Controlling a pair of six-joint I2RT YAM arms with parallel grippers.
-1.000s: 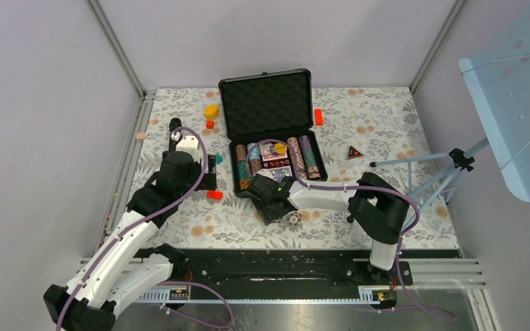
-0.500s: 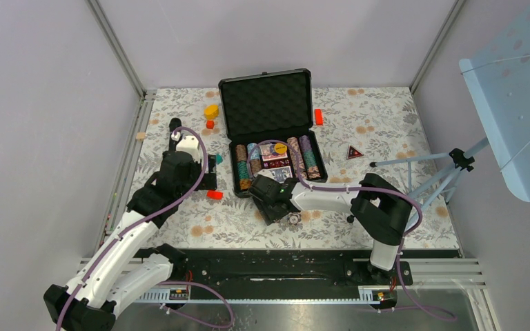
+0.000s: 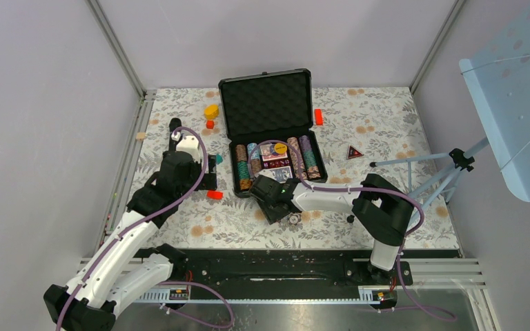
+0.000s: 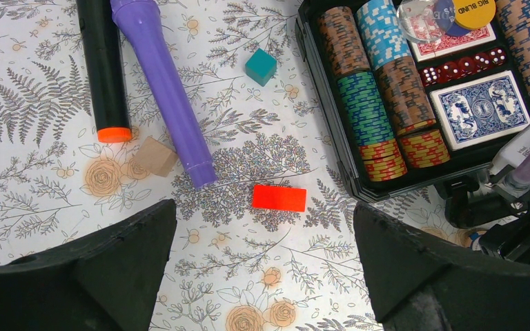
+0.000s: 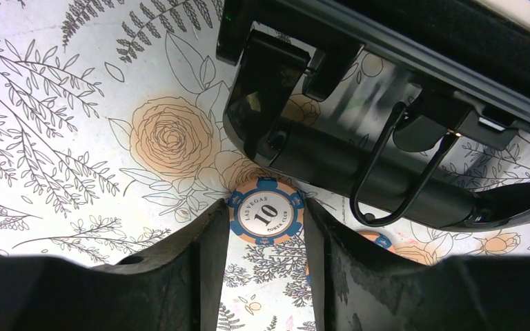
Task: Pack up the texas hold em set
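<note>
The black case lies open at the table's back middle, foam lid up. Its tray holds rows of striped chips and a blue card deck. My right gripper is low at the case's front edge, by the handle. Its fingertips are closing on the edges of a blue-and-tan "10" poker chip. A second loose chip lies partly hidden beside the right finger. My left gripper is open and empty above the mat, left of the case.
A red block lies just ahead of the left jaws. A purple cylinder, a black marker, a teal cube and a tan block lie further left. A tripod stands at the right.
My right gripper has closed further at the case's front edge. The left arm has not moved.
</note>
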